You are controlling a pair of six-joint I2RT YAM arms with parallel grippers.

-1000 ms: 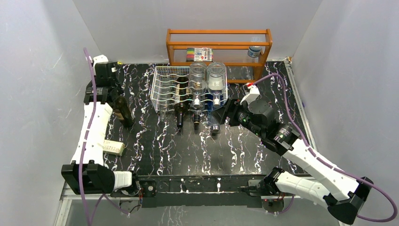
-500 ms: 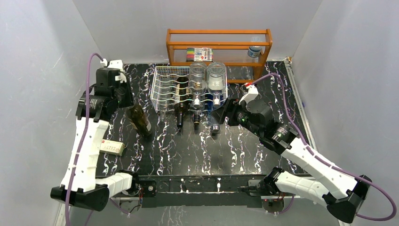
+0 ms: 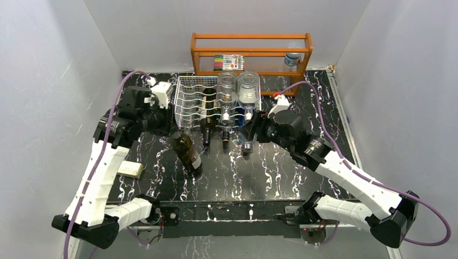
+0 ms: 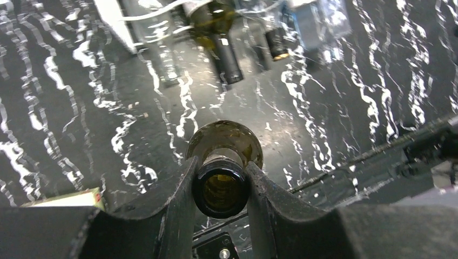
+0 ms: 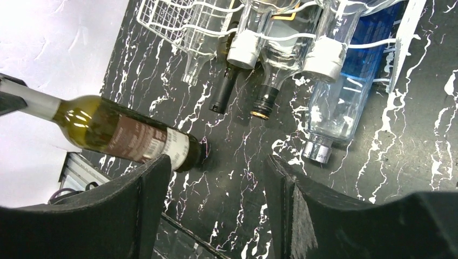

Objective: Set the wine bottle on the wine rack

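Observation:
The wine bottle, dark green glass with a brown label, hangs tilted with its base close to the table, just in front of the wine rack's left half. My left gripper is shut on its neck; in the left wrist view the fingers clamp the open mouth of the bottle. The wine rack is a white wire grid at the back centre, and its left cradles hold a clear glass bottle. My right gripper hovers open at the rack's front right corner. The right wrist view shows the bottle to the left of that gripper.
Several bottles lie in the rack's middle and right cradles, necks sticking out toward me. An orange wooden shelf stands behind the rack. A small white box lies at the left. White walls close in both sides.
My left arm has swung right, carrying the wine bottle from the table's left side to the front of the rack. My right gripper has hardly moved and its jaws have narrowed a little.

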